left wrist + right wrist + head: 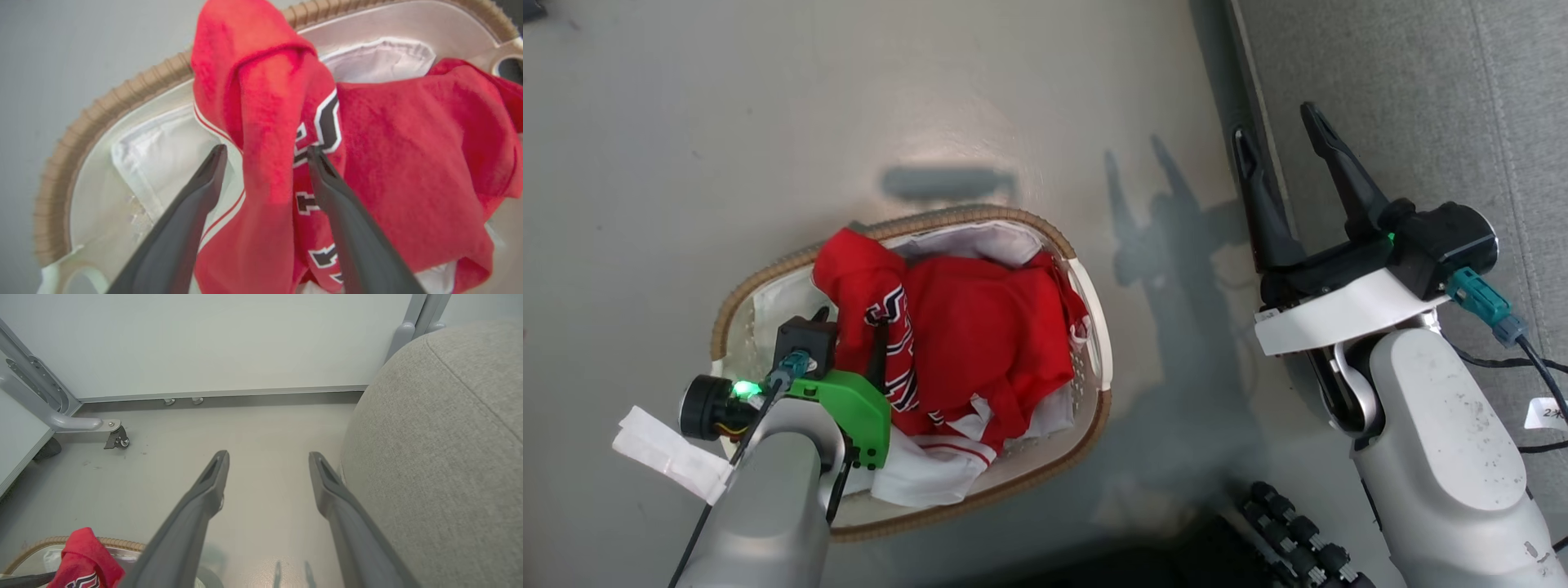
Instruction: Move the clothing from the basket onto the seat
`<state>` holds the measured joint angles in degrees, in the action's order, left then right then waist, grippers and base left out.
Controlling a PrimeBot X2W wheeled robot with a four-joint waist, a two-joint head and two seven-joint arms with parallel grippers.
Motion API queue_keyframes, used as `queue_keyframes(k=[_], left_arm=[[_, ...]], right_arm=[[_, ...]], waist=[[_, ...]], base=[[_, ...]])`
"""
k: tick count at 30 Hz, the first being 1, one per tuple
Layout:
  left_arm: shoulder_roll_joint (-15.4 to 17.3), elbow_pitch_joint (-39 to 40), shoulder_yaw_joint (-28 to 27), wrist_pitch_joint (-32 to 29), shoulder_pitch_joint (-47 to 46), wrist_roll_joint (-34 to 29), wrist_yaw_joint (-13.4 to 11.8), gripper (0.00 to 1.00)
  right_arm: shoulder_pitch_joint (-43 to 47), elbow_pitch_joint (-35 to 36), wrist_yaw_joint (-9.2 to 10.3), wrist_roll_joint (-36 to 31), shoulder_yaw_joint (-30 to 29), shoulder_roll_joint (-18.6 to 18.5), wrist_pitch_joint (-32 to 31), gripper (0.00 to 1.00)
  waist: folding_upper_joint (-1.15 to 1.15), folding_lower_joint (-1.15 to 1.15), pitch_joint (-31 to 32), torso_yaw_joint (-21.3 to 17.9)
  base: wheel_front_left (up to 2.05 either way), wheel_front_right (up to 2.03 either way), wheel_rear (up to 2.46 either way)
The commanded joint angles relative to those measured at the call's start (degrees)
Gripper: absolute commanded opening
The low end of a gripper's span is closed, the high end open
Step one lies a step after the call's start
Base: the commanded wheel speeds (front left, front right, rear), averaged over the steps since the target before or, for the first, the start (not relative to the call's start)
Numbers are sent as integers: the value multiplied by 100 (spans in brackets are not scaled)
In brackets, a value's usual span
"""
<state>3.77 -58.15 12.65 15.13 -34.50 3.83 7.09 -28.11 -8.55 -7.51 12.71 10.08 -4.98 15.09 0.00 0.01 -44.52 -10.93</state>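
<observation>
The basket (980, 214), white with a brown rim, stands on the floor and holds the red clothing (980, 327) in a heap. My left gripper (852, 320) reaches down into it. In the left wrist view this gripper (266, 153) is open, its two fingers either side of a raised fold of the clothing (408, 163), inside the basket (102, 118). My right gripper (1274, 122) hangs open and holds nothing, over the edge of the grey seat (1421, 98). The right wrist view shows that gripper (268, 456) above the floor, the seat (441, 437) to its right, and the basket (118, 541) with clothing (83, 555) at lower left.
White fabric (931, 482) lies under the red garments and spills at the basket's near side. A grey metal frame leg with a caster (116, 437) stands by the wall. My base's black wheels (1290, 531) are near the bottom. Cables (1527, 359) trail over the seat.
</observation>
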Motion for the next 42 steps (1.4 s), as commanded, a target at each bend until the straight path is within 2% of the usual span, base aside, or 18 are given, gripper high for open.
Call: queue_keyframes(k=[1,9,17,18,19,28,42], left_arm=[[34,-135,8,4,-150,36,19,100],[0,-601,199,4,-522,155,39,100],[-28,-675,759,4,-612,441,45,100],[-30,-696,801,4,-617,477,45,57],[-37,-727,880,4,-613,507,46,0],[-19,-706,1313,4,-337,900,47,0],[-7,354,1574,5,762,1205,44,0]], right_arm=[[-91,5,4,65,18,-3,11,100],[-166,36,4,115,89,30,11,100],[-207,11,4,144,129,79,11,100],[-211,9,4,151,133,87,11,100],[-212,11,4,151,134,95,11,100],[-63,-107,4,170,63,118,11,100],[600,-355,5,120,-45,19,10,100]], waist=[[0,-1,-291,-101],[0,-1,-486,-159],[0,-1,-537,-228],[0,-1,-530,-237],[0,-1,-517,-250],[0,-1,-89,-232],[0,-1,1464,175]], base=[[0,0,0],[0,0,0],[0,0,0],[0,0,0],[0,0,0],[0,0,0],[0,0,0]])
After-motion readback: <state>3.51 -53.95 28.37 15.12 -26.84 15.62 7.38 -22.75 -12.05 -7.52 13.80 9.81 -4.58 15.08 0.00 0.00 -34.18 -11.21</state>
